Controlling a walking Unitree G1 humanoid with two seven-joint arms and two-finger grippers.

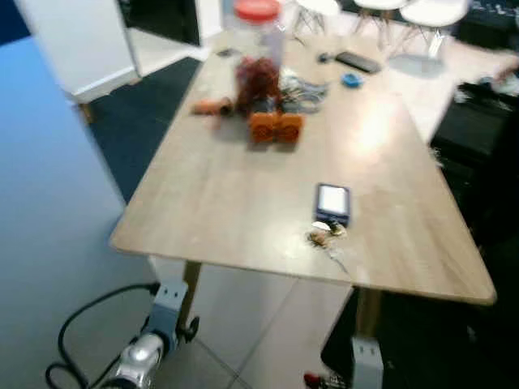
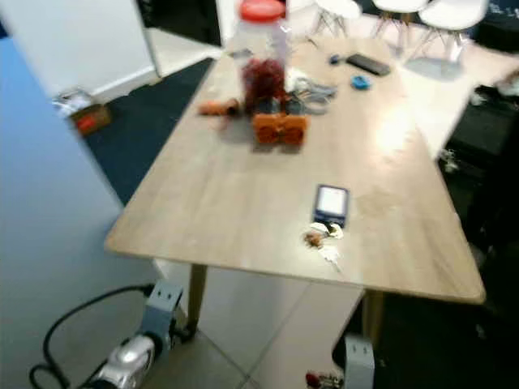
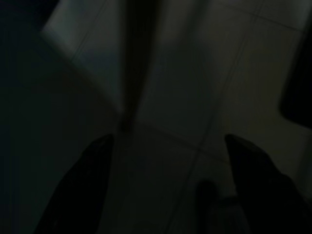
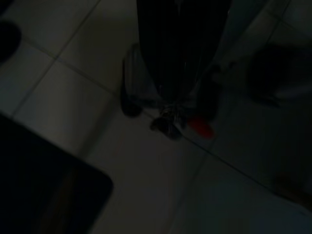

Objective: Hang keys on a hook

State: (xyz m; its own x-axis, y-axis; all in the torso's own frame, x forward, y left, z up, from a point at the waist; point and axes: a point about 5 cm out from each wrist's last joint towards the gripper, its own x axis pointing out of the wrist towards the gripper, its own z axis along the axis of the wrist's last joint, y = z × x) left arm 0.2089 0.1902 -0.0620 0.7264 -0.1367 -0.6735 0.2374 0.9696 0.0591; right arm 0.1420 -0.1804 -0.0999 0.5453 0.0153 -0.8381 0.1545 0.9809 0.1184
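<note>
The keys (image 1: 327, 236), a small bunch with a brownish fob, lie on the light wooden table (image 1: 227, 203) near its front edge, just in front of a dark phone (image 1: 332, 203). Both silver arms hang low in front of the table, apart from the keys: the left arm (image 1: 150, 344) at the lower left, the right arm (image 1: 366, 361) below the table edge. In the dark left wrist view my left gripper (image 3: 168, 141) is open over floor tiles, its black fingers (image 3: 90, 185) wide apart with nothing between them.
Farther back on the table stand a clear jar with a red lid (image 1: 258, 44), an orange object (image 1: 276, 126), cables and small items. A white cabinet (image 1: 77, 40) stands at the left and white chairs (image 1: 430, 16) behind. A dark rug (image 1: 142, 121) covers the floor to the left.
</note>
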